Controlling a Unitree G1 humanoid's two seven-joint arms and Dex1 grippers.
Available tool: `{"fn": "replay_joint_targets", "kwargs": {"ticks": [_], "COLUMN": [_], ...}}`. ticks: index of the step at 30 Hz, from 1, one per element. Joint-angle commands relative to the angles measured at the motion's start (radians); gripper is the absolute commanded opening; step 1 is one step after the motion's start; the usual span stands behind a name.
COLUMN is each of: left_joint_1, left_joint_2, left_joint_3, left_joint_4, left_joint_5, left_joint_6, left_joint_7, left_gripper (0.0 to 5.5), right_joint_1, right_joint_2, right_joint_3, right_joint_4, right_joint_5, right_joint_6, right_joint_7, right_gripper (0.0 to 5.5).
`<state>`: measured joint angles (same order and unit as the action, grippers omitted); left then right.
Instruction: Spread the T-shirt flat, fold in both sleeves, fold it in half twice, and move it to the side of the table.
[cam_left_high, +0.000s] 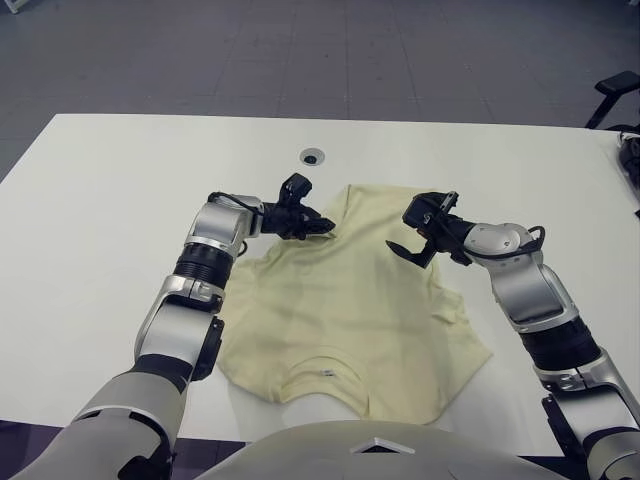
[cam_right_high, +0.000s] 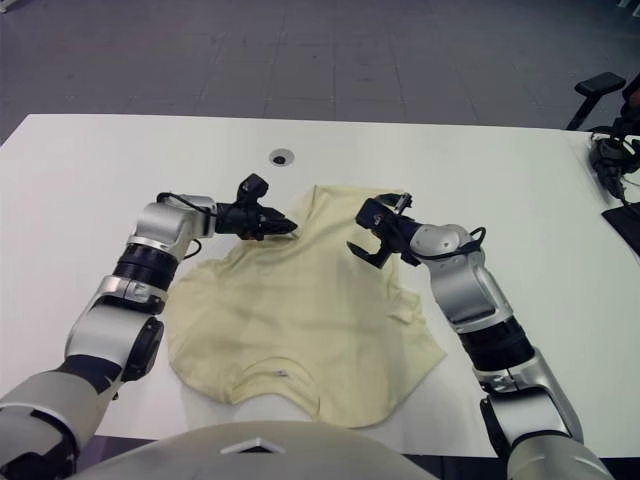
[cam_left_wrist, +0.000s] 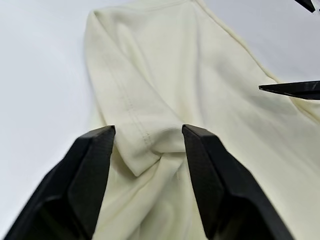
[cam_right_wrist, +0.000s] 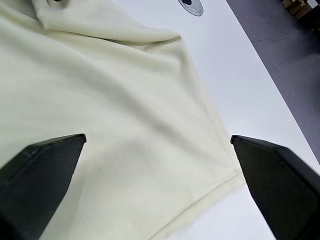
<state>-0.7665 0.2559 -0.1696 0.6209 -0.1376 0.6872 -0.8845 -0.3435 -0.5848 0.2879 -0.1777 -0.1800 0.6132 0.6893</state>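
A pale yellow T-shirt (cam_left_high: 350, 310) lies rumpled on the white table (cam_left_high: 120, 180), collar at the near edge and hem at the far side. My left gripper (cam_left_high: 322, 227) rests at the shirt's far left part. In the left wrist view this gripper (cam_left_wrist: 148, 131) is open, its fingers (cam_left_wrist: 95, 165) straddling a folded-over corner of fabric (cam_left_wrist: 142, 152). My right gripper (cam_left_high: 420, 228) hovers over the far right part of the shirt, open wide. In the right wrist view its fingers (cam_right_wrist: 45, 165) span the cloth near the hem edge (cam_right_wrist: 210, 200).
A round cable grommet (cam_left_high: 313, 155) sits in the table just beyond the shirt. Dark gear (cam_left_high: 630, 150) lies at the table's far right edge. Bare table surface stretches to the left and right of the shirt.
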Motion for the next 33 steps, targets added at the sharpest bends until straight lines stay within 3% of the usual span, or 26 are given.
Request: {"fn": "replay_joint_targets", "kwargs": {"ticks": [1,10,29,33], "left_joint_1": [-0.040,-0.024,0.017,0.009], "left_joint_2": [0.003,0.016,0.036,0.026], "left_joint_3": [0.000,-0.030,-0.056,-0.051], "left_joint_4": [0.025,0.003,-0.030,-0.019], "left_joint_5": [0.009,0.017,0.029,0.021], "left_joint_6": [-0.003,-0.020,0.002,0.004], "left_joint_7": [0.008,-0.010,-0.009,-0.012], "left_gripper": [1.73,0.07,3.17,2.63], "right_joint_1": [-0.005,-0.013,-0.010,-0.012], "right_joint_2": [-0.001,-0.003,-0.003,-0.004], "right_joint_3": [0.003,0.003,0.005,0.007], "right_joint_4": [-0.006,0.002,0.001,0.003], "right_joint_5": [-0.007,-0.005,-0.005,-0.005], "right_joint_6": [0.005,0.001,0.000,-0.003], "right_joint_7": [-0.007,-0.007,-0.011,-0.009], "right_gripper": [5.40,5.40,5.40,5.40]}}
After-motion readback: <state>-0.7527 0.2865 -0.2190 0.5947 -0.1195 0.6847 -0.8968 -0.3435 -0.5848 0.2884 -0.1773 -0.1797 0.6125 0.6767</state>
